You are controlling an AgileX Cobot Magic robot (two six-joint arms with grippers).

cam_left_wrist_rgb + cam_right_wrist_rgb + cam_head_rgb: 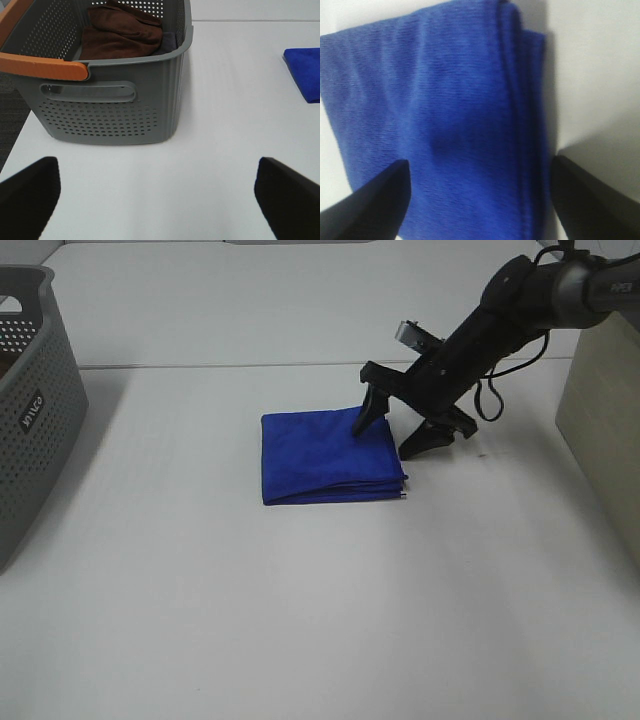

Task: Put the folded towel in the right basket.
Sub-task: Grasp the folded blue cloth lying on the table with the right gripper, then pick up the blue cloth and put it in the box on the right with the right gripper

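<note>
Item: towel (325, 455), folded, flat on bench (300, 620). Right end effector (397, 430) stood wide, straddling its layered edge. Judged best: close over all layers before lifting.

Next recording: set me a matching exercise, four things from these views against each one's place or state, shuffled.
1. blue towel
2. brown cloth
3. grey basket
4. right claw

A. lying in the grey basket
B. open, straddling the blue towel's edge
C. standing at the left of the table
D. folded flat, mid-table

Pairs: 1-D, 2-A, 3-C, 4-B
</note>
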